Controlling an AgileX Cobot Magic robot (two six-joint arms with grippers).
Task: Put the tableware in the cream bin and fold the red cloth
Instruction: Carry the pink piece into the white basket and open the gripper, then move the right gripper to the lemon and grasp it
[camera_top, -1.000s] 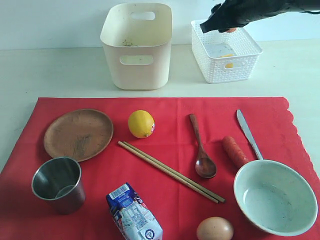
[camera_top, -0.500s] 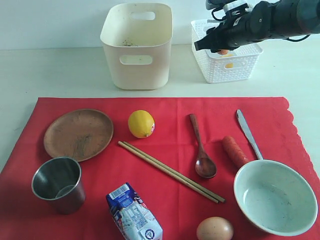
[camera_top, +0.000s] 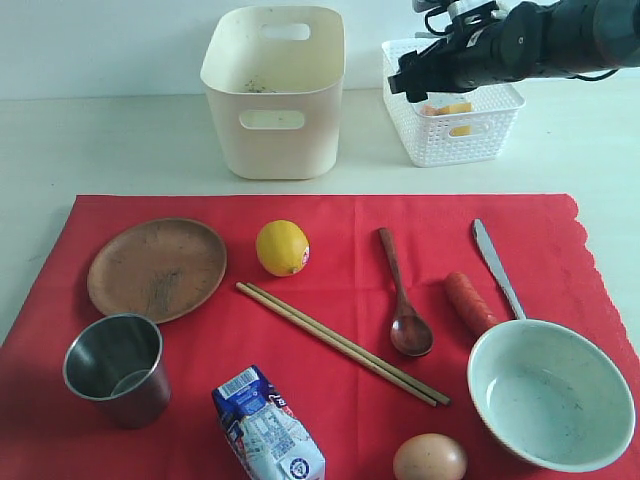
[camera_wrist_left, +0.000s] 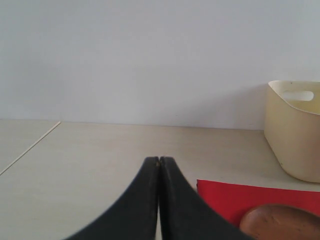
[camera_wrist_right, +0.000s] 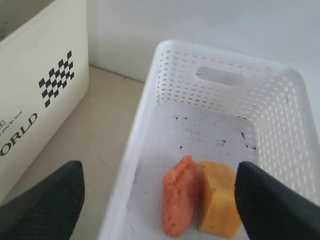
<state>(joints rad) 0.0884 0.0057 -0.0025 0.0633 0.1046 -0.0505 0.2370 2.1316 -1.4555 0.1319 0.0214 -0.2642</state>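
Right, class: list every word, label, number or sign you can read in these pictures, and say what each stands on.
"ORLD": large dark letters on the wall of the cream bin, their start cut off by the picture's edge, below a black checkerboard mark.
Small line just above those letters: too small to read.
Print on the milk carton: too blurred to read.
Sticker on the lemon: unreadable.

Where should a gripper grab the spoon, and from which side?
Probably best to take the spoon by the middle of its slim handle, coming straight down with jaws across it. It lies flat on the cloth, and its bowl end sits close to the chopsticks.
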